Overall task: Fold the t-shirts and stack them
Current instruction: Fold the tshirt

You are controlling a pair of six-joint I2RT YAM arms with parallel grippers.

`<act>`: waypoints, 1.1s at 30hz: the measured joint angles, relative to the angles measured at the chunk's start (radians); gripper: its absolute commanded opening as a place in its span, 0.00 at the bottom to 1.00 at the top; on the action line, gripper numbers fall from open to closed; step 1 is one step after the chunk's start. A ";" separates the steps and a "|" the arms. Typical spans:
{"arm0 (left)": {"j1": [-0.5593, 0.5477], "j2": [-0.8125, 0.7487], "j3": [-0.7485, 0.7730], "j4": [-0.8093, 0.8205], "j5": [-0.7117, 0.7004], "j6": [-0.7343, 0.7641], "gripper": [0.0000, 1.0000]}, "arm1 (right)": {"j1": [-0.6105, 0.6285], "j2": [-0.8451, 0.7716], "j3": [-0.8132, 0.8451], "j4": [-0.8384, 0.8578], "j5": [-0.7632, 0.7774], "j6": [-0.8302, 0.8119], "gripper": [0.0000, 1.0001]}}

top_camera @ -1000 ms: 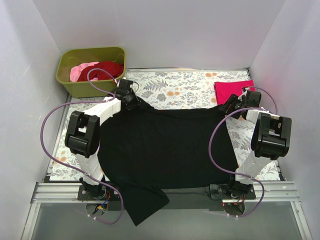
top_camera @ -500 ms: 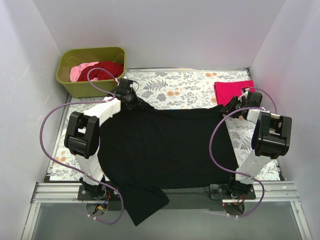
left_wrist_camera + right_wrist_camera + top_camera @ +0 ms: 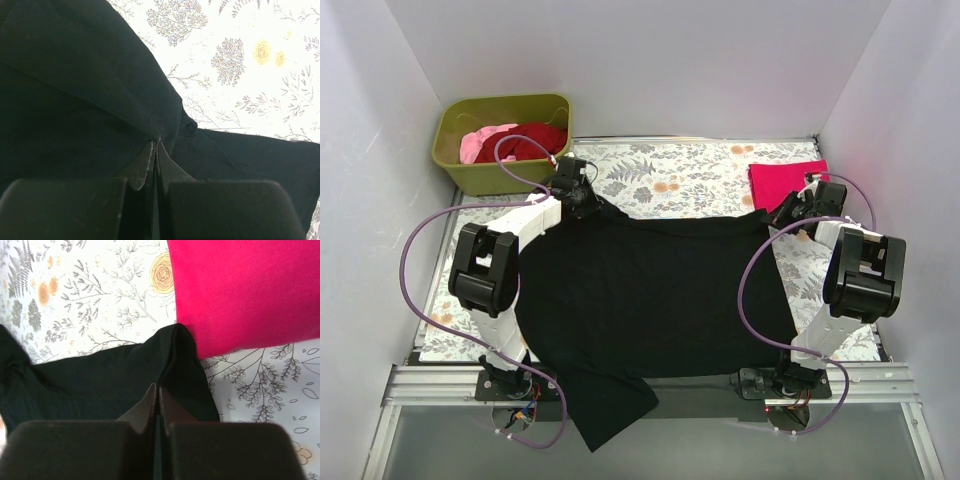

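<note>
Limp, light black t-shirt should sag: left jaws and right jaws each pinched closed on its far corners, probably sound holds.

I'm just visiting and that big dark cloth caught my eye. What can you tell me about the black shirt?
The black t-shirt is plain, soft-looking cotton, spread wide and mostly flat across the floral table cloth. One part hangs past the near edge of the table. The left claw and the right claw each pinch a far corner, shut on the fabric, pulling small creases there. Its right corner sits beside the folded magenta t-shirt.
</note>
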 measured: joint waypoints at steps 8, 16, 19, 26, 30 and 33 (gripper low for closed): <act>0.000 -0.026 0.000 -0.001 -0.008 0.014 0.00 | 0.000 -0.010 0.000 -0.003 -0.009 0.012 0.01; -0.002 -0.156 0.000 -0.018 -0.026 0.017 0.00 | 0.000 -0.137 0.004 -0.040 0.004 0.029 0.01; -0.011 -0.206 0.001 -0.049 -0.041 0.014 0.00 | 0.000 -0.179 0.008 -0.062 0.010 0.029 0.01; -0.079 -0.301 0.000 -0.166 -0.112 0.011 0.00 | 0.000 -0.283 -0.001 -0.143 0.034 0.028 0.01; -0.132 -0.379 -0.005 -0.243 -0.153 -0.002 0.00 | 0.000 -0.359 -0.031 -0.180 0.053 0.024 0.01; -0.164 -0.456 -0.035 -0.290 -0.181 -0.023 0.00 | 0.000 -0.407 -0.063 -0.199 0.064 0.021 0.01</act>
